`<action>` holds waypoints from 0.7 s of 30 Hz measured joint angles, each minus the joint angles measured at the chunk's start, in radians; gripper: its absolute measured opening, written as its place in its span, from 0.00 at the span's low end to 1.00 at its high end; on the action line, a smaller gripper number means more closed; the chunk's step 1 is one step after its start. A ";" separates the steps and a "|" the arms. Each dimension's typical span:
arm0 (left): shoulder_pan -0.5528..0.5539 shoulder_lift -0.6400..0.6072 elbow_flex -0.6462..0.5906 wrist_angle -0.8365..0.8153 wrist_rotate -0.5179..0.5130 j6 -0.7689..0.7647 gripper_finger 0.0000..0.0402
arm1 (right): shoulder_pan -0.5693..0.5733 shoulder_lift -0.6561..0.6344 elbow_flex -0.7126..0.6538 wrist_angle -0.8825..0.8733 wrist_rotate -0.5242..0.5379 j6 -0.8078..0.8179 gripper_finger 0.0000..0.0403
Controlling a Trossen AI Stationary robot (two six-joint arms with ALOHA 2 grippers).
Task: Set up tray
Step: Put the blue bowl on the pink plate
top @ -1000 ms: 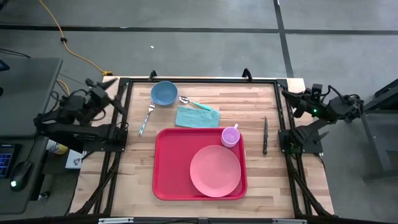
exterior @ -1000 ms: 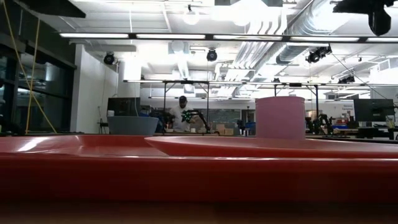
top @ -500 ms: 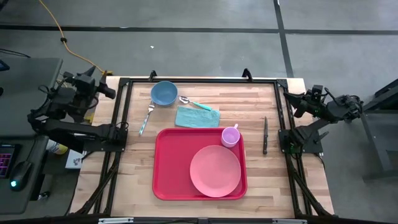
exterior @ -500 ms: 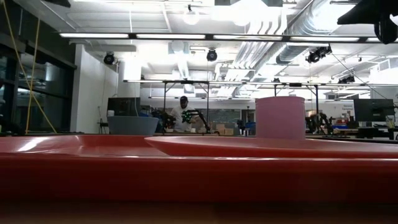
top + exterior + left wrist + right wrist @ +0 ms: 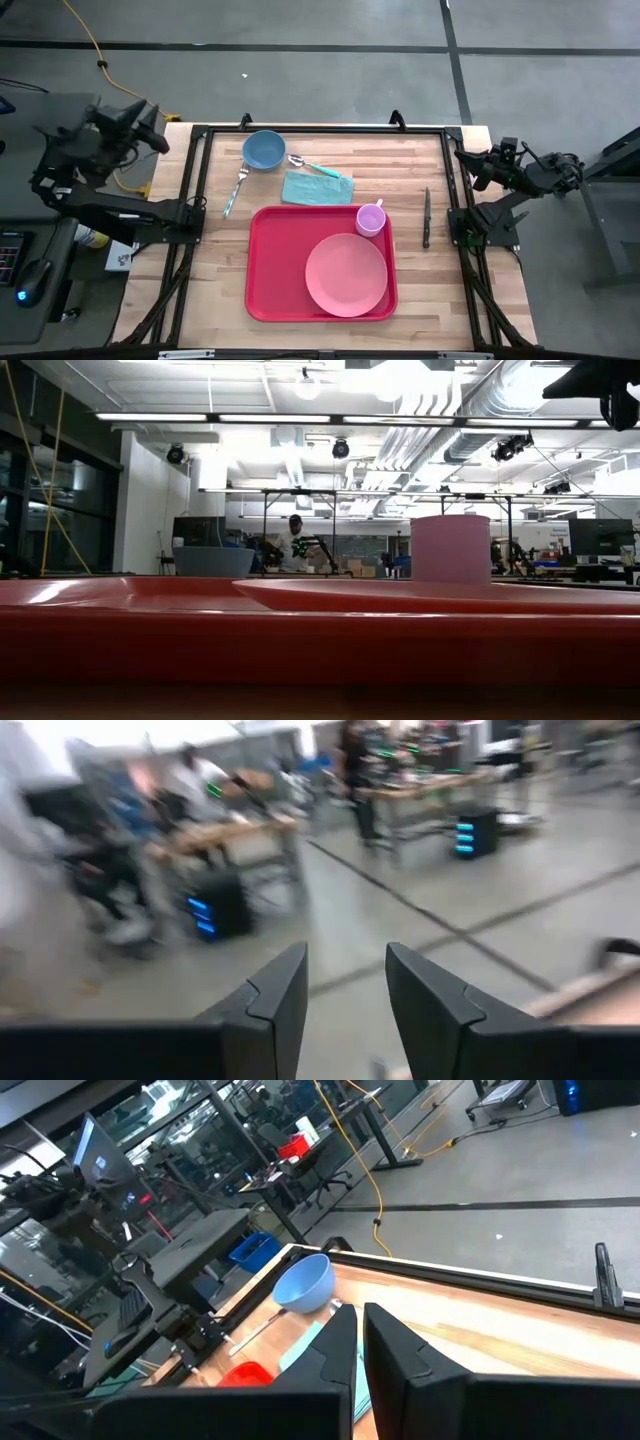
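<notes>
The red tray lies on the table's near middle, with a round pink plate on its right half and a pink cup standing at its far right corner. In the low view the tray's rim fills the front, with the cup behind it. My left gripper is open, raised beyond the table's far left corner and touching nothing. My right gripper is shut, held above the table's far right corner.
Beyond the tray lie a teal napkin, a teal-handled spoon, a blue bowl and a fork. A knife lies to the tray's right. A black frame borders the table. People show in the room behind.
My left arm has swung back away from the table, its gripper moving left and toward the far side, past the frame's far left corner. My right arm has kept still. Nothing on the table has moved.
</notes>
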 joint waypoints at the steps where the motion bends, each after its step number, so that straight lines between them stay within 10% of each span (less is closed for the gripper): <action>1: 0.000 0.002 0.006 -0.054 0.043 -0.071 0.42 | 0.000 0.000 0.000 0.000 0.000 -0.001 0.00; 10: 0.000 0.119 0.008 -0.492 0.222 -0.580 0.44 | 0.000 0.000 0.000 0.000 0.000 -0.010 0.00; 21: 0.000 0.127 0.007 -0.503 0.453 -0.784 0.44 | 0.000 0.000 0.000 0.000 -0.018 -0.025 0.00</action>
